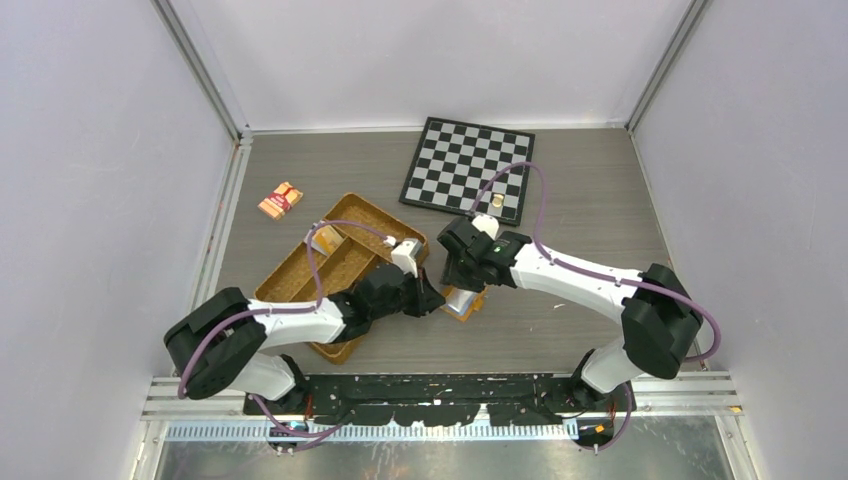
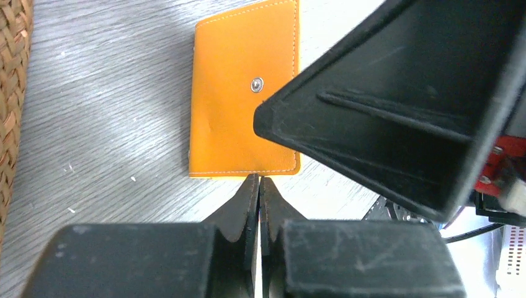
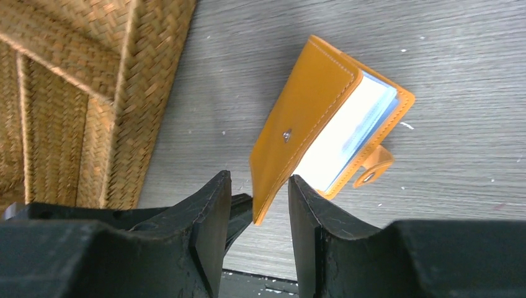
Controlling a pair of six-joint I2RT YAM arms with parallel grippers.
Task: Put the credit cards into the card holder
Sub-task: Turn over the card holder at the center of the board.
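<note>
Fingertips of the left gripper (image 1: pixel 432 298) and the right gripper (image 1: pixel 463 272) crowd together over the card holder (image 1: pixel 468 303), which lies toward the near edge of the table (image 1: pixel 580 200), about midway along it. From above, the arms cover most of the holder, and I cannot tell from here how either pair of fingers stands. The woven tray (image 1: pixel 300 275) sits just to the left, partly under the left arm. The chessboard (image 1: pixel 455 160) is well apart at the far edge, and bare table runs off to the right.

From the left wrist, the left fingers (image 2: pixel 248 198) are pressed together with nothing between them, their tips right at the near edge of the card holder (image 2: pixel 236 105). Its orange cover faces up, showing the snap stud (image 2: pixel 256 84). The right gripper's black body (image 2: pixel 403 112) cuts off the holder's right side, and glare washes out the table beyond. The tray's rim (image 2: pixel 12 93) shows at the left, with a bare strip of table between it and the holder.

From the right wrist, the right fingers (image 3: pixel 214 211) stand apart with the holder's lifted cover (image 3: pixel 304 124) between them. The cover lies close against the finger nearer the cards, with a gap on the other side. The credit cards (image 3: pixel 347 133) sit inside, pale and overexposed, so I cannot count them. The snap tab (image 3: pixel 371 171) pokes out beside them. The tray (image 3: pixel 80 93) is near on one side, with open table on the other.
</note>
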